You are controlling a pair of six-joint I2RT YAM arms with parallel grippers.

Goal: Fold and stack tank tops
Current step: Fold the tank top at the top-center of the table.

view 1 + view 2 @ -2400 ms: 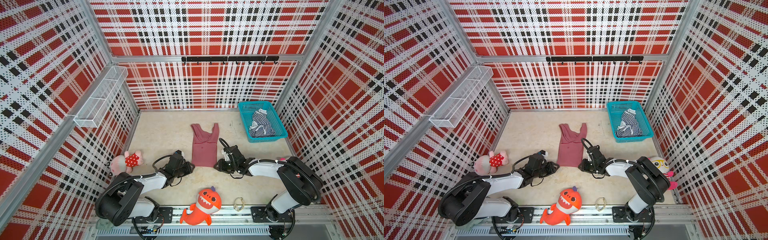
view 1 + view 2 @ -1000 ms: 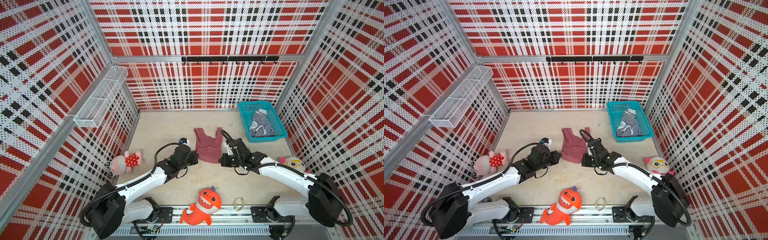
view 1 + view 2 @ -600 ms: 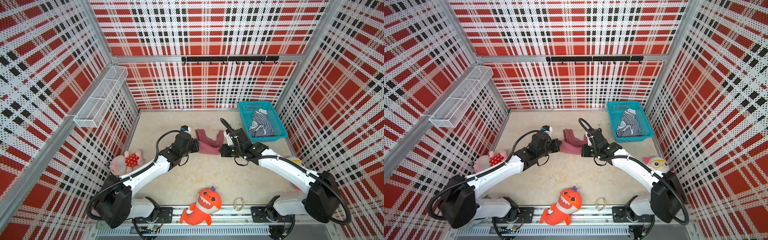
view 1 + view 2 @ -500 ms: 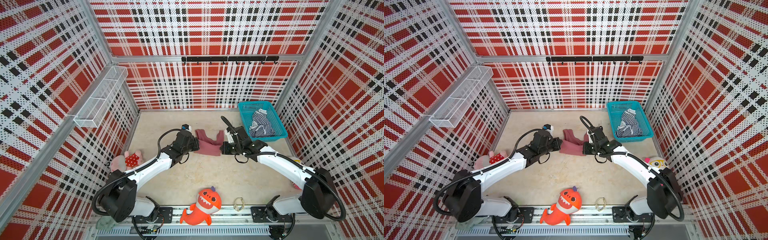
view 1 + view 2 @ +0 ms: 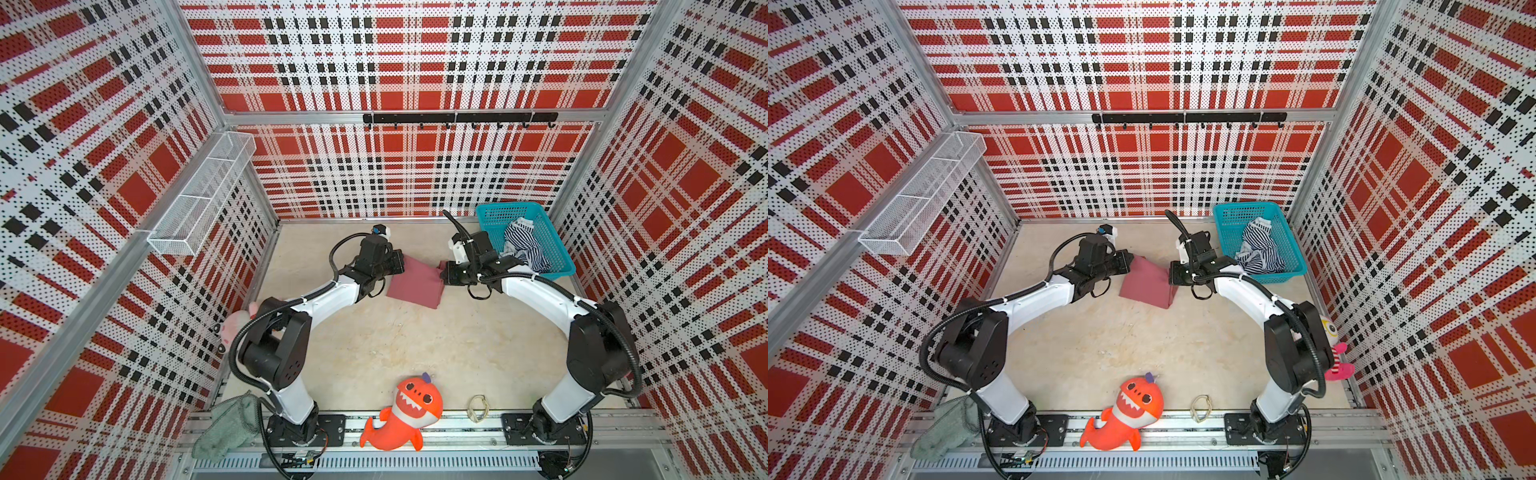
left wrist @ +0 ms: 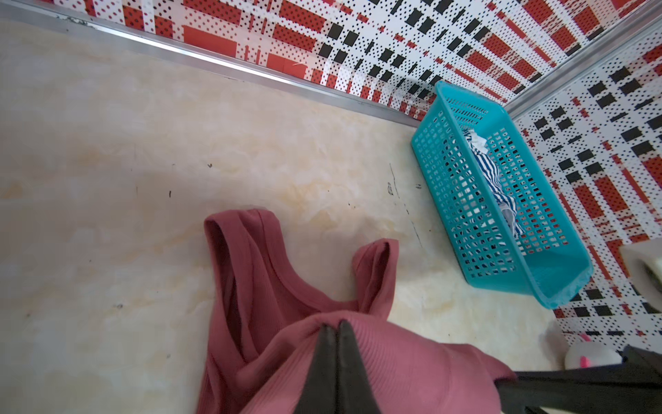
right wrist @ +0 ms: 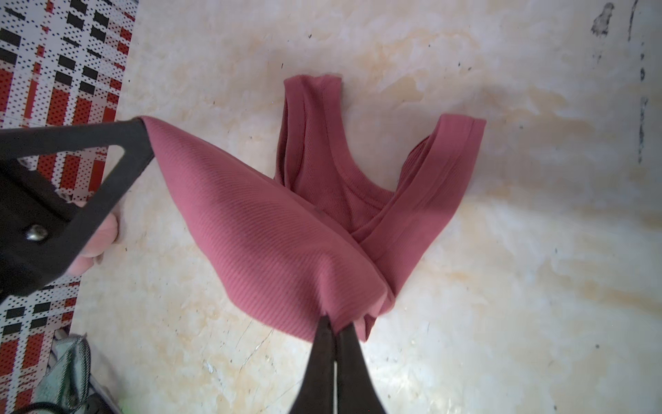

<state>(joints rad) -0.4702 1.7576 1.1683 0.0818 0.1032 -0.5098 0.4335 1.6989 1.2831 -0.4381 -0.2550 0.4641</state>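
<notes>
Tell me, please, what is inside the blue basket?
A crumpled striped tank top lies in the basket. Whatever is under the cloth is covered.

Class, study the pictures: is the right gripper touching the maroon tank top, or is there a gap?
Touching. The right wrist view shows the right gripper shut on a corner of the maroon tank top, cloth pinched at its tips.

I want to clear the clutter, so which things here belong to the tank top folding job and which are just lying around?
In the job: maroon-pink tank top, pinched by left gripper and right gripper; striped tank top in the teal basket.
Lying about: orange shark plush, pink plush, yellow-faced plush, grey-green cloth, small loop.
</notes>
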